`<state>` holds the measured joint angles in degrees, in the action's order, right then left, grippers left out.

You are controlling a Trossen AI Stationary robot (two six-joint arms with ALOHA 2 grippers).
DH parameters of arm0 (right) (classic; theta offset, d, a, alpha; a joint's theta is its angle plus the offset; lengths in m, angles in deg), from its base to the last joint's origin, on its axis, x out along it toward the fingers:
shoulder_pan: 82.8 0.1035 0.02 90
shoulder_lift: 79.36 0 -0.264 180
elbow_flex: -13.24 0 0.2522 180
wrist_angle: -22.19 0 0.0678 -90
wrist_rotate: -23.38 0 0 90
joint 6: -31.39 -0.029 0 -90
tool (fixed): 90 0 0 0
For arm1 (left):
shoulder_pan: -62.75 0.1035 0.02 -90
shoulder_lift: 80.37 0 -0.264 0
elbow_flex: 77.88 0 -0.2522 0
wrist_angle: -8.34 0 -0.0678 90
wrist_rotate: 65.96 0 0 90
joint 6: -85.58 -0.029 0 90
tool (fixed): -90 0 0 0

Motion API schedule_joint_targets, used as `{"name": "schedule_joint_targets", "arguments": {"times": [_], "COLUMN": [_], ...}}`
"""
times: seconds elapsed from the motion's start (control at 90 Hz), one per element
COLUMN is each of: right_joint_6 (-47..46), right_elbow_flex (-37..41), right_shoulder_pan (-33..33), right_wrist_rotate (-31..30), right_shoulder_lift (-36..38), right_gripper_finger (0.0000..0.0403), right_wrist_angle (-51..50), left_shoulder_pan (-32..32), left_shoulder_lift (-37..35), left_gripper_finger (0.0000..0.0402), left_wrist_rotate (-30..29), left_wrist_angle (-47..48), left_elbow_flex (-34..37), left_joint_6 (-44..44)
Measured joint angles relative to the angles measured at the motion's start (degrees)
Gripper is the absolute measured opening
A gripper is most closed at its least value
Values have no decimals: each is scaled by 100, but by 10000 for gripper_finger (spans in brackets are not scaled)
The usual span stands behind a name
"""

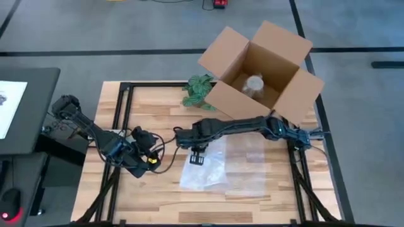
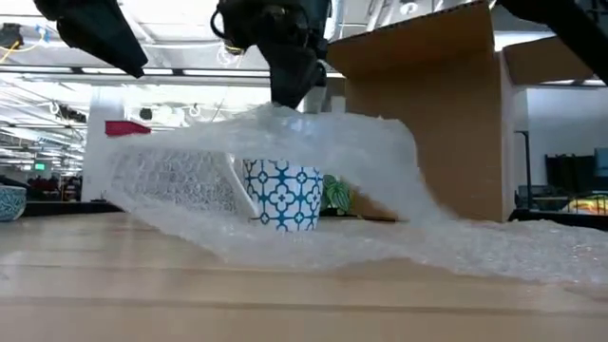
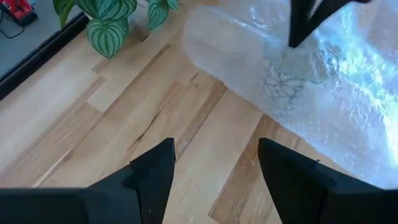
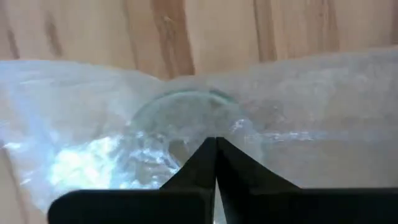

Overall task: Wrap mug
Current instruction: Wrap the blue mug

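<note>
Pinching the bubble wrap (image 1: 218, 165) with closed jaws, the right gripper (image 1: 197, 157) holds it over the mug (image 2: 282, 193) at the worktop's (image 1: 158, 113) centre. At 9 o'clock, the left gripper (image 1: 150, 151) waits, jaws wide apart and empty.

A robotics laboratory or test hall is indicated. A butcher-block table (image 1: 158, 107) is mounted on a black metal frame (image 1: 117, 94) and is set on grey concrete marked with dark floor lines (image 1: 95, 53). Two dark arms are fixed at the table's sides. A black side desk (image 1: 25, 94) stands alongside. In the low view, an open industrial ceiling with strip lighting (image 2: 171, 71) is seen, and further equipment benches (image 2: 570, 195) are visible beyond.
</note>
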<state>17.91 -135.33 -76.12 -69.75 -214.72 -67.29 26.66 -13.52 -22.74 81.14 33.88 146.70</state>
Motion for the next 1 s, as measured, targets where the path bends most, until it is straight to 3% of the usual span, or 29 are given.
{"name": "schedule_joint_targets", "arguments": {"times": [0.456, 0.844, 1.0], "right_joint_6": [172, 328, 446], "right_elbow_flex": [114, 155, 153], "right_shoulder_pan": [-120, -114, -114], "right_wrist_rotate": [42, -2, -2], "right_shoulder_lift": [-789, -53, 170], "right_gripper_finger": [0, 1, 23], "right_wrist_angle": [371, 348, 342], "left_shoulder_pan": [0, 0, 0], "left_shoulder_lift": [2, 0, 0], "left_gripper_finger": [212, 212, 212], "left_wrist_rotate": [7, -2, -2], "left_wrist_angle": [2, -358, -388], "left_elbow_flex": [2, 2, 2], "left_joint_6": [6, -289, -359]}}
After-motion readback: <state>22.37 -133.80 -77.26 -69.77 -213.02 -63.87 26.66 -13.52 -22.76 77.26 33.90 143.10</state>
